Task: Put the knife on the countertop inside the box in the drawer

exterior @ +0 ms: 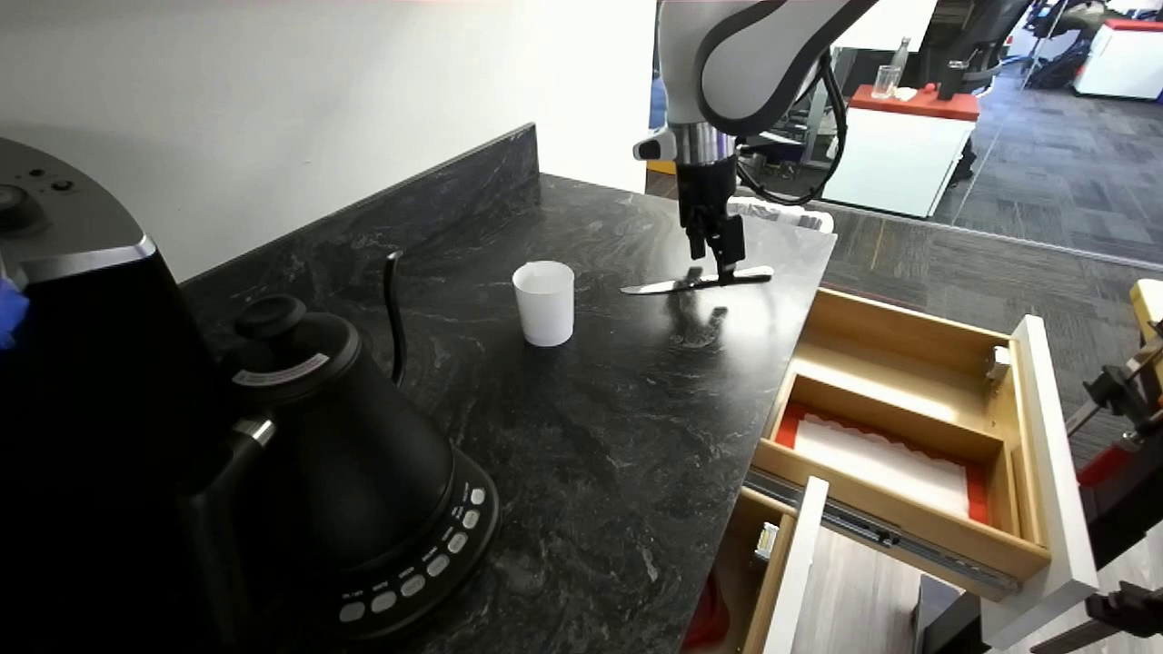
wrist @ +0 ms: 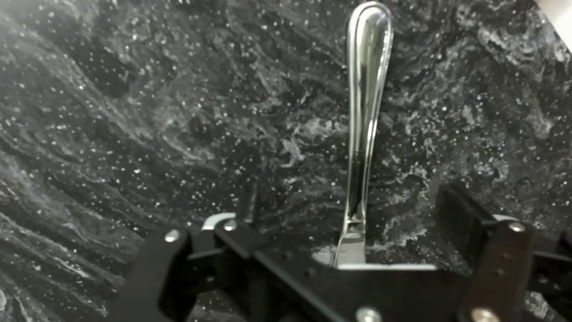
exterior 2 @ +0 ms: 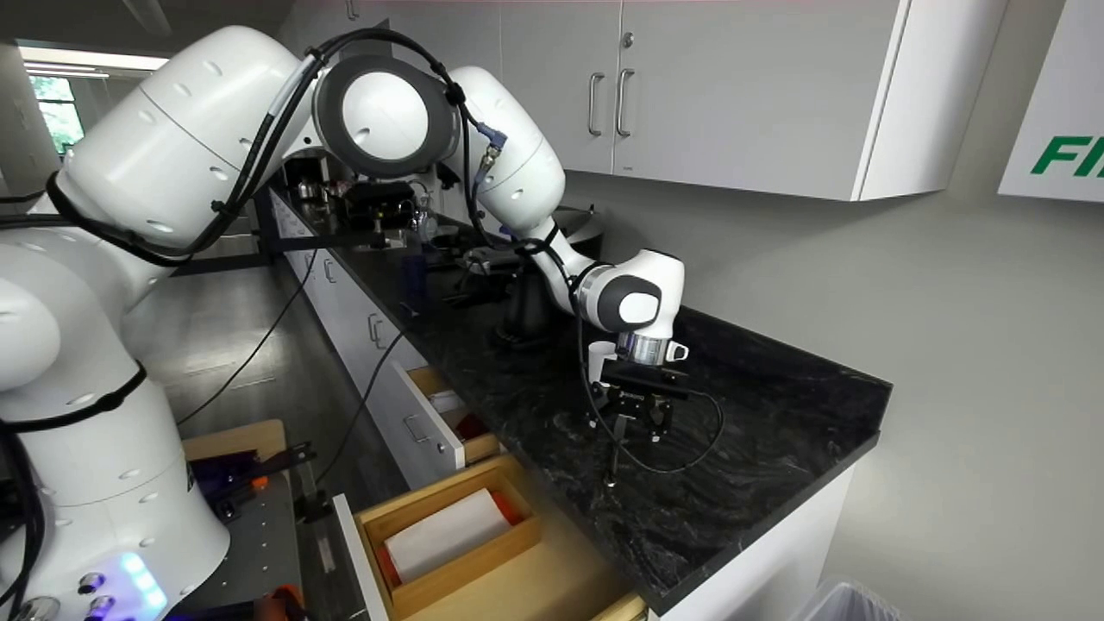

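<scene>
In an exterior view, the Robotiq gripper (exterior: 713, 259) is hanging over a silver table knife (exterior: 661, 287) lying on the black marbled countertop (exterior: 600, 436). In an exterior view, a pulled-out drawer (exterior 2: 526, 591) is holding an open wooden box (exterior 2: 476, 565). In the wrist view, the fingers (wrist: 459, 219) are standing apart astride the knife's neck, gripping nothing. The pickup seems to be still ahead, calling next for closing squarely.

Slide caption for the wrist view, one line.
Open pincer over a silvery knife, not yet gripped, lying on the dark speckled countertop.
</scene>
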Controlling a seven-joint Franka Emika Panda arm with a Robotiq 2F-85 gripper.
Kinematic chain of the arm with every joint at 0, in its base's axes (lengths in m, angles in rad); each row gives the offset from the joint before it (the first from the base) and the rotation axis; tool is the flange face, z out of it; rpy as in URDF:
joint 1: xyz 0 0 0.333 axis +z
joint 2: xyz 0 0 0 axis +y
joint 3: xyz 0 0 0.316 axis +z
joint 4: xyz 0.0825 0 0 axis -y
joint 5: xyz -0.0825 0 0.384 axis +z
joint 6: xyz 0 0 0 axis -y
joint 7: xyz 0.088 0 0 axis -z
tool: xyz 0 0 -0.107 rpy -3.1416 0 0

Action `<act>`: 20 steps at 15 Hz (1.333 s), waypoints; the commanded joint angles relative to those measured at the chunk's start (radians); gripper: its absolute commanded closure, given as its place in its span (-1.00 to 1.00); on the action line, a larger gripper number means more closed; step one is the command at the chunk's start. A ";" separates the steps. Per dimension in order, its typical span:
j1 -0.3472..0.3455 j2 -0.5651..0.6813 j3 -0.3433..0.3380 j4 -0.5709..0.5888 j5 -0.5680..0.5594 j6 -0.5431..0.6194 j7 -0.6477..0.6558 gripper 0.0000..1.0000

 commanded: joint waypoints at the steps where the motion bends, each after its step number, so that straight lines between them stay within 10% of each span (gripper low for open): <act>1: 0.008 -0.028 -0.003 -0.050 -0.029 0.036 0.038 -1.00; 6: 0.016 -0.031 -0.004 -0.067 -0.041 0.042 0.050 -1.00; 7: 0.017 -0.033 -0.005 -0.072 -0.045 0.048 0.051 -0.50; 20: 0.014 -0.048 -0.007 -0.086 -0.071 0.070 0.059 0.92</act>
